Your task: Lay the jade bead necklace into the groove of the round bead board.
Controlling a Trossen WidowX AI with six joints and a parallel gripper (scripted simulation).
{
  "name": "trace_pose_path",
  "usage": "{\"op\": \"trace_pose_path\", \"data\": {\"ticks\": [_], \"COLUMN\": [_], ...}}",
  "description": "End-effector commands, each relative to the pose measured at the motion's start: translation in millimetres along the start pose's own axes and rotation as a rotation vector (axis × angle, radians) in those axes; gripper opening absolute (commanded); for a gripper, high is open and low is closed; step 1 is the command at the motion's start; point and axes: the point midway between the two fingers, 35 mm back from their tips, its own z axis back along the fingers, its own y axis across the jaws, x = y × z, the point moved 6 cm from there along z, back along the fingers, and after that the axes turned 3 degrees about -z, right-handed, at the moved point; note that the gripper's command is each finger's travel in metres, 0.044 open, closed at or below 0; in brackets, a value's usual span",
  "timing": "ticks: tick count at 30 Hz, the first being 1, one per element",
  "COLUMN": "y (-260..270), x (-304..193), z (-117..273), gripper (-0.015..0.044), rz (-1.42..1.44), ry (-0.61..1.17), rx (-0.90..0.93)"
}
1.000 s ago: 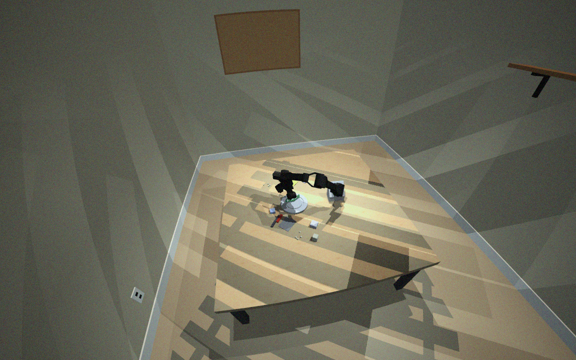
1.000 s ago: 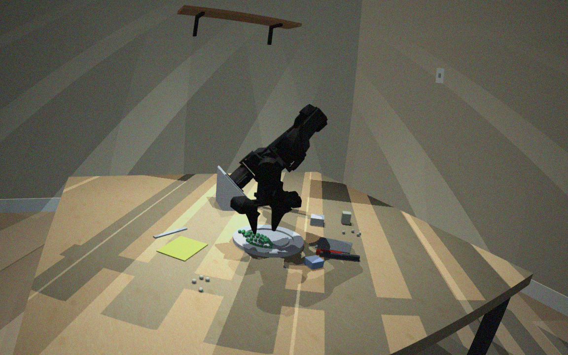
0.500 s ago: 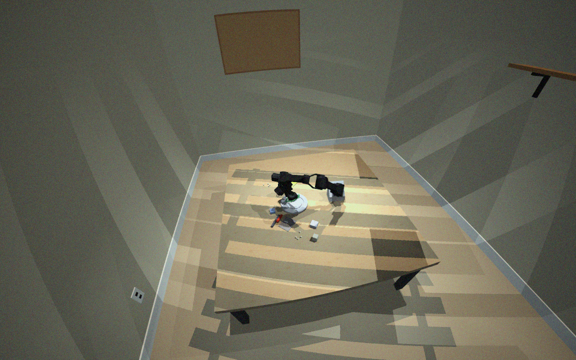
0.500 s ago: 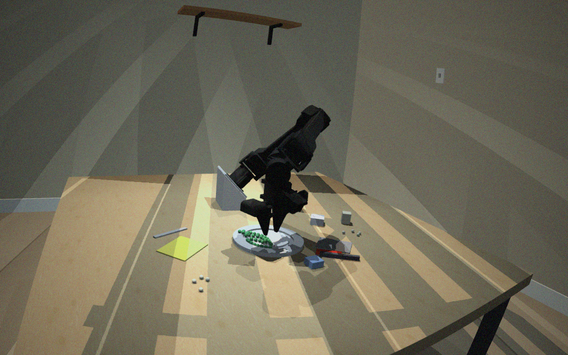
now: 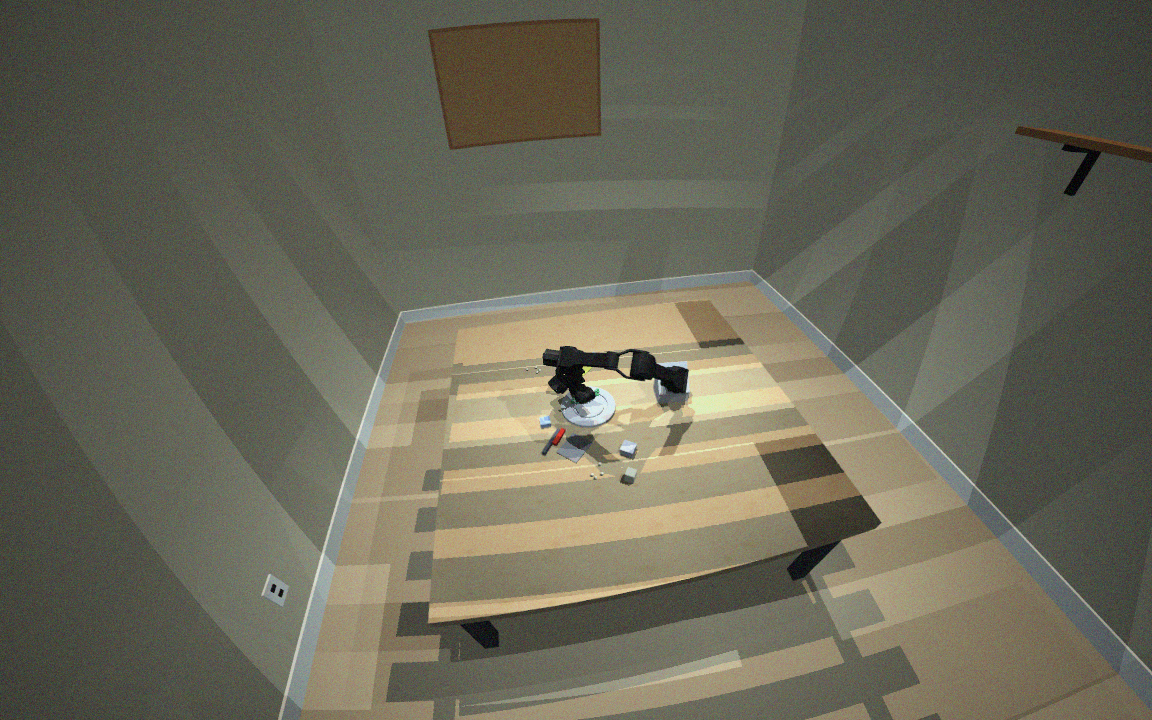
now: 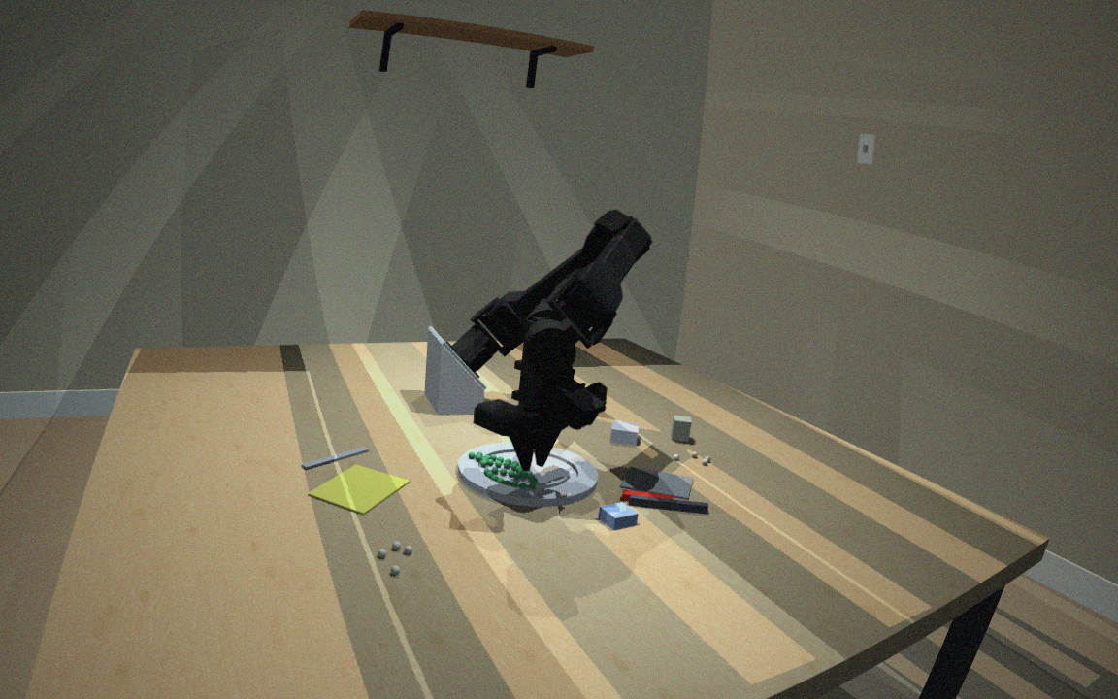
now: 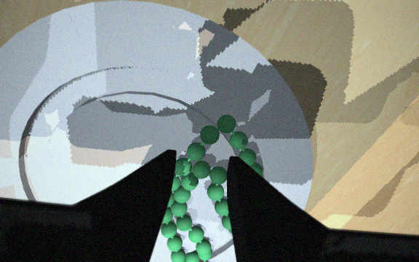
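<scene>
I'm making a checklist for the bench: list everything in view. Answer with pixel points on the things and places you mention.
necklace (image 5: 596, 392) (image 6: 501, 466) (image 7: 182, 195): one, green, on board
round board (image 5: 607, 419) (image 6: 584, 486) (image 7: 140, 47): one, pale grey, on table
table (image 5: 562, 555) (image 6: 198, 521) (image 7: 377, 36): one, wooden, mid-room
square sheets: two, yellow (image 5: 587, 368) (image 6: 359, 488) and grey (image 5: 572, 452) (image 6: 677, 483), either side of board
strip (image 6: 335, 457): one, grey, by yellow sheet
blocks: three, one blue (image 5: 544, 421) (image 6: 617, 515), two pale (image 5: 627, 448) (image 6: 624, 433), table
tool (image 5: 559, 436) (image 6: 675, 504): one, red and black, by grey sheet
small balls (image 5: 537, 369) (image 6: 408, 549): eight, pale, two groups
shelf (image 5: 1117, 150) (image 6: 468, 33): one, brown, wall
panel (image 5: 522, 85): one, brown, wall
outlet (image 5: 275, 589), switch (image 6: 865, 149): one each, white, walls
wedge stand (image 6: 454, 390): one, grey, behind board
arm (image 5: 593, 359) (image 6: 545, 365): one, black, over board
claw (image 5: 573, 404) (image 6: 533, 467) (image 7: 202, 161): one, black, part-open at necklace
</scene>
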Motion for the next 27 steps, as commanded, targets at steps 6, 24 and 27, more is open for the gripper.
{"op": "trace_pose_path", "data": {"ticks": [6, 24, 27], "y": [1.4, 2.0, 2.0], "x": [-3.0, -1.7, -1.7], "z": [-17.4, -17.3, -17.3], "gripper": [0.012, 0.0, 0.0], "rz": [-0.01, -0.003, -0.003], "ry": [0.009, 0.007, 0.007], "rx": [0.015, 0.009, 0.009]}}
